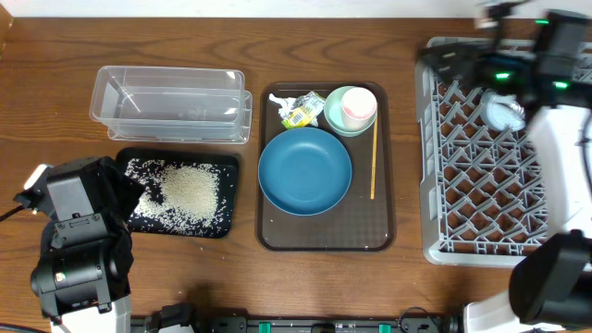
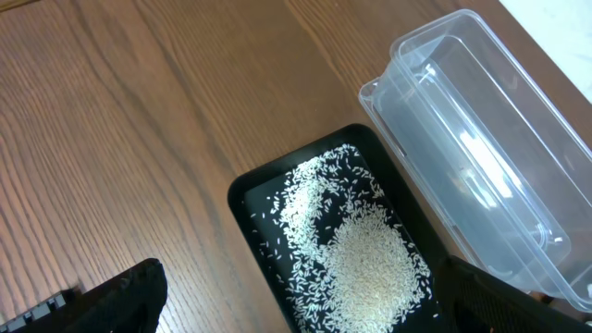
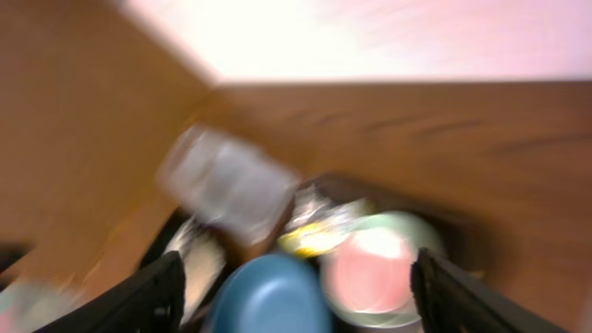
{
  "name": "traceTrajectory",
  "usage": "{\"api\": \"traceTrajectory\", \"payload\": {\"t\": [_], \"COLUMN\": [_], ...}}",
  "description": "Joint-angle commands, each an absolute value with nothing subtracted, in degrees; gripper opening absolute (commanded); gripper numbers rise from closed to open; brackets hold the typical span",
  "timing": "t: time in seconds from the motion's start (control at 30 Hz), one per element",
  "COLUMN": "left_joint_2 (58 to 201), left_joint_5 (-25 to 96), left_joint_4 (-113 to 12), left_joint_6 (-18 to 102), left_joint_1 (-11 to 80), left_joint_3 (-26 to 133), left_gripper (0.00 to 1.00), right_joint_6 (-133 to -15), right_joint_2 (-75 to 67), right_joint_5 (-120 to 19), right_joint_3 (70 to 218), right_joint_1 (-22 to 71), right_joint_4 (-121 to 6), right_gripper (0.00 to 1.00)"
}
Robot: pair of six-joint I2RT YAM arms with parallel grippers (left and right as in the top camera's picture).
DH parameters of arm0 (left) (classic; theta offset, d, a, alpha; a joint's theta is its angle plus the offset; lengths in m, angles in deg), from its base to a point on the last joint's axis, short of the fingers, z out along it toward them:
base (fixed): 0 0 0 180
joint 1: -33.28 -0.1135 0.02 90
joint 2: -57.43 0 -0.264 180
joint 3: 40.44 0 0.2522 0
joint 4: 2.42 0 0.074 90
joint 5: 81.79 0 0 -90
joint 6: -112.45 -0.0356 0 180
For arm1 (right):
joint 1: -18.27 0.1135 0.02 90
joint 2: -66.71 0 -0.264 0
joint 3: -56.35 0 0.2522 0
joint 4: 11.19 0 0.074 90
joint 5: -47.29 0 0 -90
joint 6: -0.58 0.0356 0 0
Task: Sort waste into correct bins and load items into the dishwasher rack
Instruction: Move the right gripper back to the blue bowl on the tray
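Left tool [image 2: 305, 301] hangs spread open over the rice [image 2: 365, 264] heaped in the black tray [image 2: 242, 199]. Right tool [image 3: 296, 298], blurred, gapes empty above the rack [image 1: 481, 185], facing the blue dish [image 1: 304, 171].

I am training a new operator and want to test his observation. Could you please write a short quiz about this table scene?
1. True or false: the rice grains lie in the dishwasher rack.
2. Fill in: the wrapper lies on the brown serving ____.
3. Which lies nearest the dishwasher rack? A) rice grains B) wooden stick C) wrapper

Key: 1 false; 2 tray; 3 B.
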State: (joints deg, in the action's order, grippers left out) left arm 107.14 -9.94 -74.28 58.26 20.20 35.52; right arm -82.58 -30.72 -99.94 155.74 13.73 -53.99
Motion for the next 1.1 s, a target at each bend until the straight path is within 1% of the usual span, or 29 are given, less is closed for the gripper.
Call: {"api": "traceTrajectory", "payload": {"t": [0.0, 0.07, 0.1, 0.13, 0.2, 0.37, 0.4, 0.43, 0.47, 0.5, 0.6, 0.77, 0.87, 0.93, 0.97, 1.0, 1.07], "left_joint_2": [107.16, 107.16, 107.16, 107.16, 107.16, 107.16, 107.16, 107.16, 107.16, 107.16, 107.16, 107.16, 107.16, 107.16, 107.16, 107.16, 107.16], "left_joint_5": [-10.34, -10.34, -10.34, -10.34, -10.34, -10.34, -10.34, -10.34, -10.34, -10.34, -10.34, -10.34, -10.34, -10.34, -10.34, -10.34, -10.34], "left_joint_4": [-74.44, -74.44, -74.44, -74.44, -74.44, -74.44, -74.44, -74.44, -74.44, -74.44, -74.44, -74.44, -74.44, -74.44, -74.44, -74.44, -74.44], "left_joint_6": [58.35, 58.35, 58.35, 58.33, 58.35, 58.35, 58.35, 58.35, 58.35, 58.33, 58.35, 58.35, 58.33, 58.35, 58.35, 58.35, 58.35], "left_joint_1": [19.96, 19.96, 19.96, 19.96, 19.96, 19.96, 19.96, 19.96, 19.96, 19.96, 19.96, 19.96, 19.96, 19.96, 19.96, 19.96, 19.96], "left_joint_3": [36.24, 36.24, 36.24, 36.24, 36.24, 36.24, 36.24, 36.24, 36.24, 36.24, 36.24, 36.24, 36.24, 36.24, 36.24, 36.24, 36.24], "left_gripper": [0.94, 0.94, 0.94, 0.94, 0.94, 0.94, 0.94, 0.94, 0.94, 0.94, 0.94, 0.94, 0.94, 0.94, 0.94, 0.94, 0.94], "right_joint_6": [-87.48, -87.59, -87.59, -87.59, -87.59, -88.68, -88.68, -88.66, -88.62, -88.6, -87.35, -86.48, -86.43, -85.58, -85.16, -85.14, -84.9], "right_joint_2": [-30.89, -30.89, -30.91, -30.91, -30.91, -30.91, -31.13, -31.39, -31.79, -32.33, -34.8, -40.29, -43.26, -45.32, -46.3, -46.91, -48.4], "right_joint_5": [-92.93, -79.9, -72.38, -66.48, -57.04, -48.73, -46.55, -43.92, -41.76, -40.27, -39.94, -42.41, -44.51, -44.47, -44.64, -44.71, -44.67], "right_joint_3": [155.95, 155.95, 155.93, 155.93, 155.93, 155.21, 154.95, 154.77, 154.69, 154.69, 154.69, 154.69, 154.69, 154.69, 154.69, 154.69, 154.69], "right_joint_1": [24.49, 31.52, 35.5, 38.82, 45.75, 59.83, 62.08, 64.0, 65.42, 66.58, 69.36, 71.67, 72.61, 73.16, 73.38, 73.47, 73.71], "right_joint_4": [-59.72, -63.85, -65.77, -67.24, -69.44, -69.92, -69.9, -69.99, -70.19, -70.38, -70.14, -69.68, -69.53, -69.57, -69.55, -69.53, -69.57], "right_gripper": [0.82, 0.89, 0.96, 0.99, 0.99, 0.99, 0.98, 0.86, 0.77, 0.74, 0.75, 0.71, 0.7, 0.66, 0.63, 0.59, 0.48]}}
